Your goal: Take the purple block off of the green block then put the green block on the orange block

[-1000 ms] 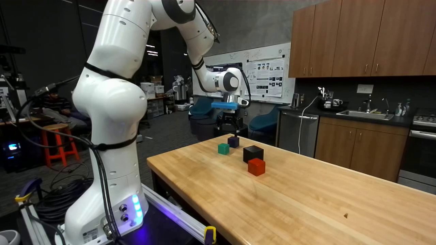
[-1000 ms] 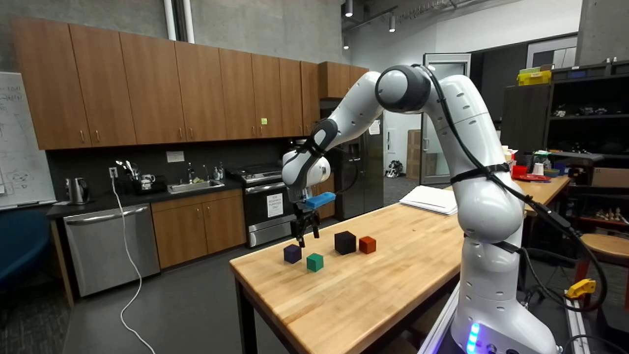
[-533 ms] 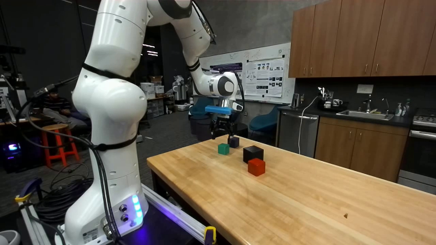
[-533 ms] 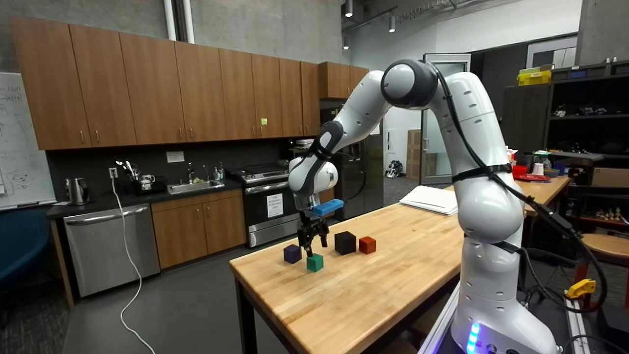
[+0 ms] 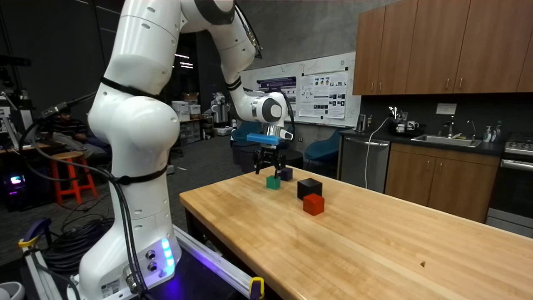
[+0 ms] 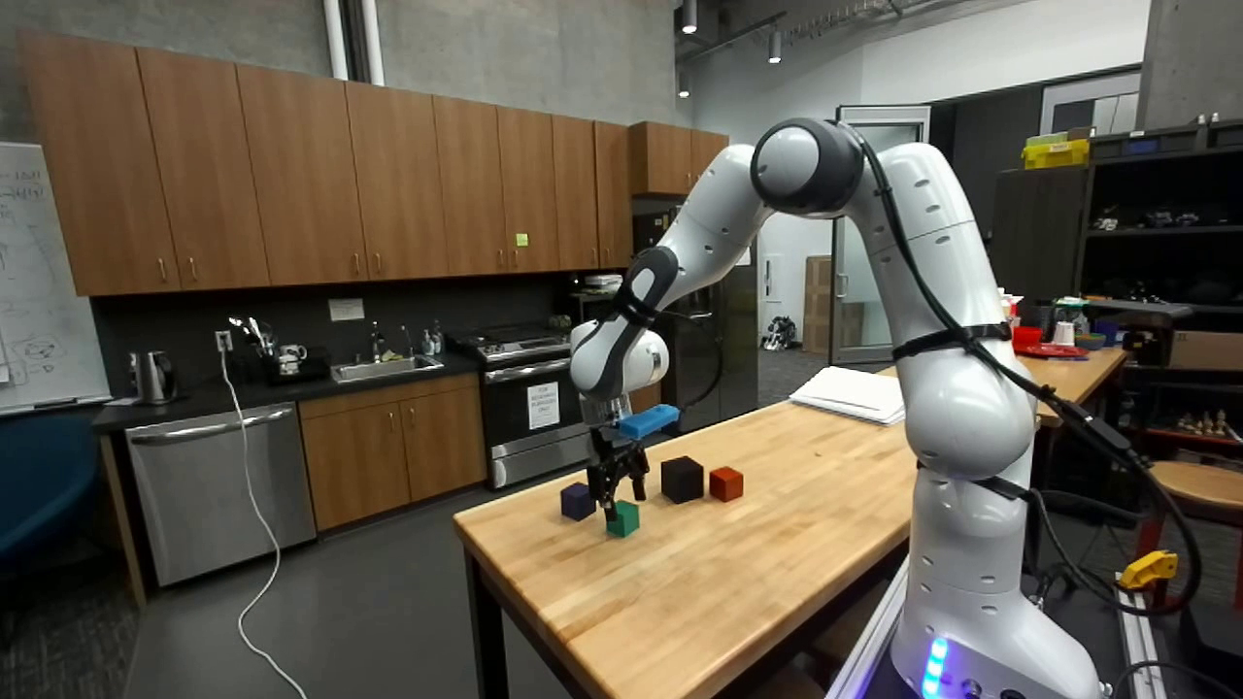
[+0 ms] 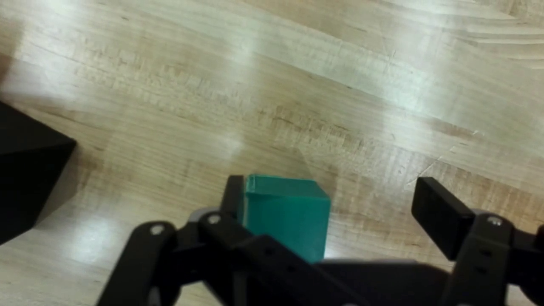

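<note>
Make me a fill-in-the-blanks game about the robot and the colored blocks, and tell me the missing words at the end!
1. There are ____ blocks on the wooden table.
2. The gripper is ____, its fingers spread apart.
3. In the wrist view, the ____ block shows between those fingers.
4. The biggest block is colored ____ and stands beside the orange block.

Missing words: four; open; green; black.
</note>
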{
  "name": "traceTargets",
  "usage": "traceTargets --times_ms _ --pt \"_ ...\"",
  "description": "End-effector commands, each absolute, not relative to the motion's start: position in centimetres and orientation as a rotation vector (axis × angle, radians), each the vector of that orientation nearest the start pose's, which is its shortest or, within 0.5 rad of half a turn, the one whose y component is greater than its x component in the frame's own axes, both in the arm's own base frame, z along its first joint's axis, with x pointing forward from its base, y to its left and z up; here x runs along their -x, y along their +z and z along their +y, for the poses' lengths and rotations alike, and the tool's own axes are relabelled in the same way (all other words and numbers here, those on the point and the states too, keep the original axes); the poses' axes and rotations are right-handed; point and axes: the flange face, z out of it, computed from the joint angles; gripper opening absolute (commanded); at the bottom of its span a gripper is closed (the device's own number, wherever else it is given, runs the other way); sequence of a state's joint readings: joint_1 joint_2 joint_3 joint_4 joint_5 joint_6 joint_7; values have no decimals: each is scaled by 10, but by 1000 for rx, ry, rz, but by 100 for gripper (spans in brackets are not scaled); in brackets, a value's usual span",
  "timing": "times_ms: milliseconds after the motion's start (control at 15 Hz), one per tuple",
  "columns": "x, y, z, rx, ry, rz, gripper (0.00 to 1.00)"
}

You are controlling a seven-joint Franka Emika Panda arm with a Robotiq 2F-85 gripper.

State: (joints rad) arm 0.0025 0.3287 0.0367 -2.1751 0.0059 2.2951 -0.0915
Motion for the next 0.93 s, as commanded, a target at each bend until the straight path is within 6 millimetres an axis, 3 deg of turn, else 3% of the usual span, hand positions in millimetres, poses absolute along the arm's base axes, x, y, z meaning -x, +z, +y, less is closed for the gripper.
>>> traceTargets --times_ms 0,600,733,867 --pt "-538 219 18 3096 316 -209 100" --pt "-549 203 19 3101 319 -215 100" --pt "-552 201 20 3104 318 -214 74" --pt "-554 203 20 3105 317 -213 62"
